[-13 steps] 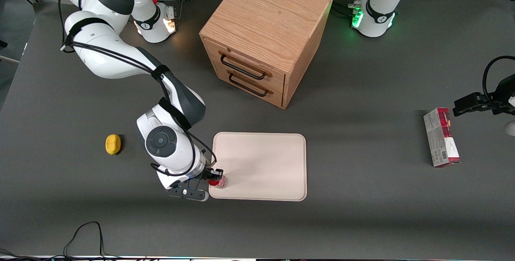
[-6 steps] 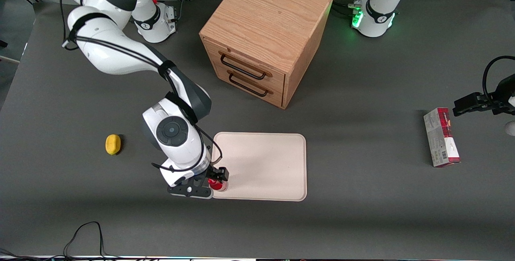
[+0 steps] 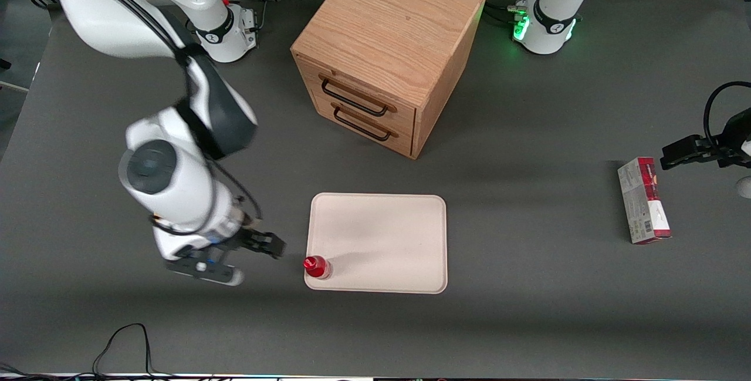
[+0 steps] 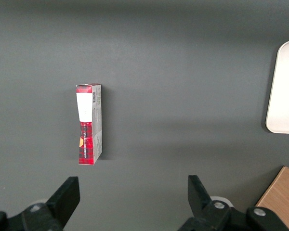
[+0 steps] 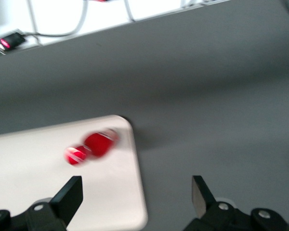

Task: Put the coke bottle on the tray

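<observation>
The small red coke bottle (image 3: 317, 266) stands upright on the cream-white tray (image 3: 387, 234), in the tray's corner nearest the front camera at the working arm's end. It also shows in the right wrist view (image 5: 92, 146) on the tray (image 5: 48, 192). My gripper (image 3: 267, 247) is open and empty, raised above the dark table beside the tray, a short way from the bottle toward the working arm's end. In the right wrist view the gripper (image 5: 135, 202) has its fingers spread wide with nothing between them.
A wooden two-drawer box (image 3: 387, 52) stands farther from the front camera than the tray. A red-and-grey carton (image 3: 643, 200) lies toward the parked arm's end; it shows in the left wrist view (image 4: 89, 123). Cables (image 3: 126, 340) lie near the table's front edge.
My gripper has let go of the bottle, opened, and pulled up and away toward the working arm's end. The bottle stays standing on the tray's corner. The arm now hides the yellow object.
</observation>
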Motion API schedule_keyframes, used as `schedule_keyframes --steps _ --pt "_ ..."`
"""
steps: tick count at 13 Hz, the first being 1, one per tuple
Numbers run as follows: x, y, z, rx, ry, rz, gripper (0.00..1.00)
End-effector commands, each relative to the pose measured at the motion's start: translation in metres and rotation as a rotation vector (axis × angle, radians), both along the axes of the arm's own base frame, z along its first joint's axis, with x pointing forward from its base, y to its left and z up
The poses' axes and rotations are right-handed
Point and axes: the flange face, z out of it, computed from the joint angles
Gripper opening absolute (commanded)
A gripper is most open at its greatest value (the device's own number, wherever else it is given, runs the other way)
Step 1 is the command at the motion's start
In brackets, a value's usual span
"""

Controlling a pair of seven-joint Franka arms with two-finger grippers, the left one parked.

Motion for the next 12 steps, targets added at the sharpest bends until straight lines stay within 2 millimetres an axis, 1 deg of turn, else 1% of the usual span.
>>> schedule_keyframes --steps 1,2,3,5,7,8,9,11,12 --pt "-0.048 -0.056 0.022 -0.041 0.067 0.024 1.0" --pt "-0.065 -0.082 0.033 -0.036 0.082 0.067 1.0" --pt "-0.081 -0.113 0.047 -0.021 0.086 0.089 1.0" --pt "-0.115 -0.164 0.072 -0.021 0.092 0.131 1.0" --pt "-0.145 -0.197 0.09 -0.032 0.101 0.172 1.0" --pt "-0.157 -0.21 0.101 -0.032 0.09 0.161 1.0" --pt "-0.165 -0.212 0.112 -0.032 0.074 0.158 1.0" --pt "-0.181 -0.216 0.125 -0.03 0.112 0.163 1.0" --pt "-0.186 -0.221 0.13 -0.03 0.119 0.174 1.0"
